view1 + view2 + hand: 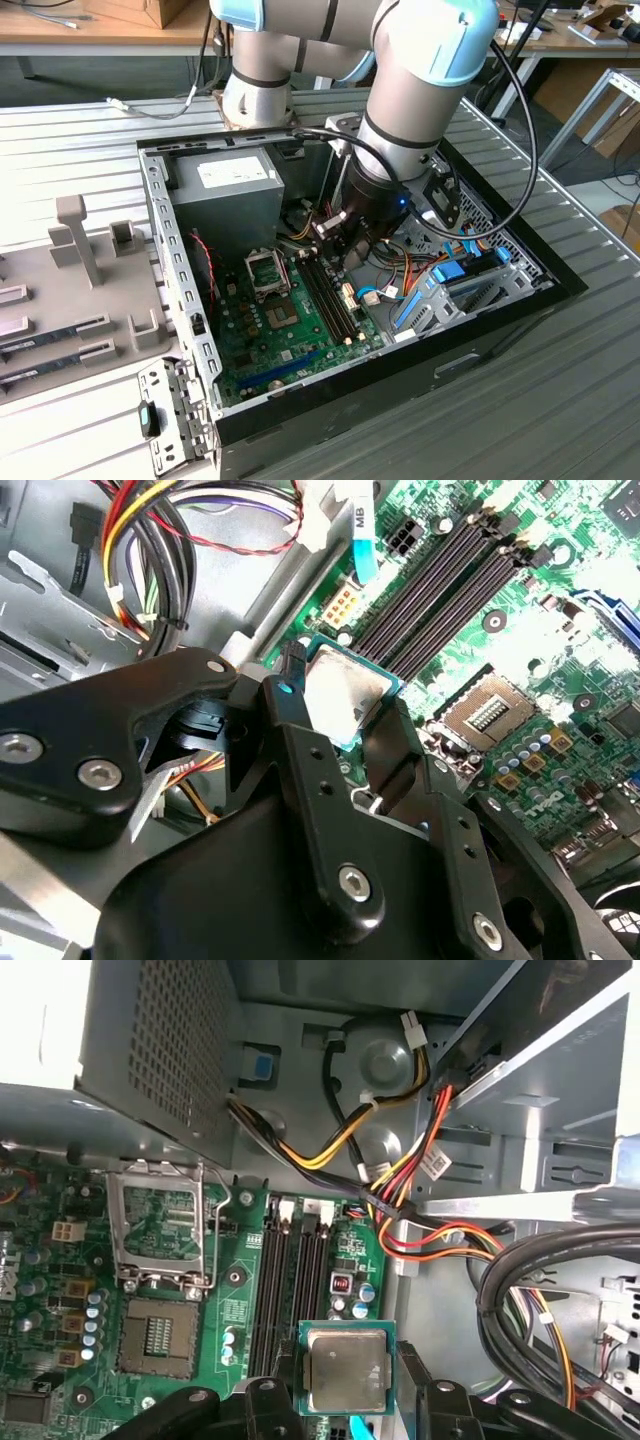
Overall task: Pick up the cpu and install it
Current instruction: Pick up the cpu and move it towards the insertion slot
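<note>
the claw (345, 245) clamps the cpu (345, 1368) by its edges, lifted above the motherboard (235, 1310) memory slots (290, 1280), to the exterior view's right of the empty socket (160, 1335).

Ribbed grey table (560, 400) stands before wooden desks (60, 40).

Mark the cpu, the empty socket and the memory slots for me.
cpu (347, 1368): first wrist view, centre of metal lid.
empty socket (160, 1337): first wrist view, its contact grid.
memory slots (271, 1290): first wrist view, a dark slot.

Arm (415, 110) angled downward — gripper (345, 248) pinched onto the cpu (347, 1368).
</note>
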You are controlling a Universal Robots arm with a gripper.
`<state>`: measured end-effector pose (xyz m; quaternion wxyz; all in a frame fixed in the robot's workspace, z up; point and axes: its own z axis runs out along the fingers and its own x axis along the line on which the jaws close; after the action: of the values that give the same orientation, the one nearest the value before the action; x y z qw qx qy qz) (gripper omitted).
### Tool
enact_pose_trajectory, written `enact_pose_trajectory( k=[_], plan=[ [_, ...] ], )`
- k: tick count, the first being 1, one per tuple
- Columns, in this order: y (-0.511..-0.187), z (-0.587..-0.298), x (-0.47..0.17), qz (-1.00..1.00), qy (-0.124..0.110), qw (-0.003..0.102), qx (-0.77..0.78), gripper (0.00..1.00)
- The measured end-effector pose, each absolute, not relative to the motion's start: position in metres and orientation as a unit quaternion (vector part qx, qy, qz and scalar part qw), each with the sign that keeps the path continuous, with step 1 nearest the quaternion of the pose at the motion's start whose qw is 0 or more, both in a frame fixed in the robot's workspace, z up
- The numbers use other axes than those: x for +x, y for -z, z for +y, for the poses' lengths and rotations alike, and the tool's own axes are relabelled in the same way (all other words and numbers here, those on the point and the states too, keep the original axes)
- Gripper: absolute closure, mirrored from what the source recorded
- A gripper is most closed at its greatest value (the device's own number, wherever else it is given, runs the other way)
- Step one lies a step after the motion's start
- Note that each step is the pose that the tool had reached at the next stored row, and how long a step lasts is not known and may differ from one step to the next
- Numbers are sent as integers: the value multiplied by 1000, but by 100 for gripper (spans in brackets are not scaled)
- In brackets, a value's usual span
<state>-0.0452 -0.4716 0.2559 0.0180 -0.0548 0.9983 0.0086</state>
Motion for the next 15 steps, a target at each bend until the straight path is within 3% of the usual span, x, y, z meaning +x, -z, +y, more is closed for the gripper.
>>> enact_pose_trajectory(
  k=[15],
  plan=[
    [-253, -475, -60, 998, -9, 18, -55, 53]
  ],
)
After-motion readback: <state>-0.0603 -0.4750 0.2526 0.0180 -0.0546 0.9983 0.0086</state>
